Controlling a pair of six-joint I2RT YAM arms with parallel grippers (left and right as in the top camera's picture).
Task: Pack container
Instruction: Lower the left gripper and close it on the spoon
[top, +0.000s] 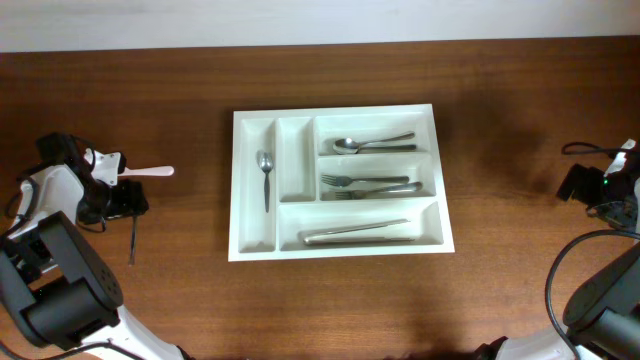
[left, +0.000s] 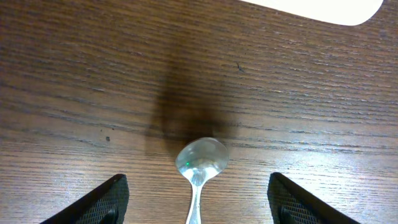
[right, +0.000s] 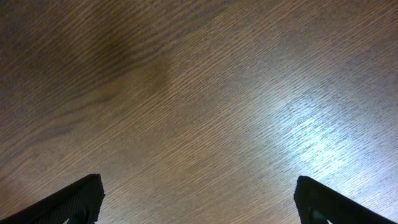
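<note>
Your container (top: 236, 190) sat in the middle of the table (top: 500, 300), long side running left to right. Its far-left narrow slot held one spoon (top: 265, 175) lying lengthwise. Of the three wide slots, the top one held a second spoon (top: 372, 144), the middle one forks (top: 370, 185) and the bottom one knives (top: 358, 234).

Your left gripper (left: 199, 186) was well apart from the tray, near the table's left edge. Its jaws stood wide, and both fingers (left: 106, 202) were clear of the loose metal spoon (left: 202, 158) that lay flat on the wood between them, bowl pointing away from the wrist camera. A pale rounded piece (top: 148, 172) lay just beyond that claw; you could not tell what it was.

Your right gripper (right: 199, 199) hung near the right edge, jaws spread wide over bare wood, holding nothing.
</note>
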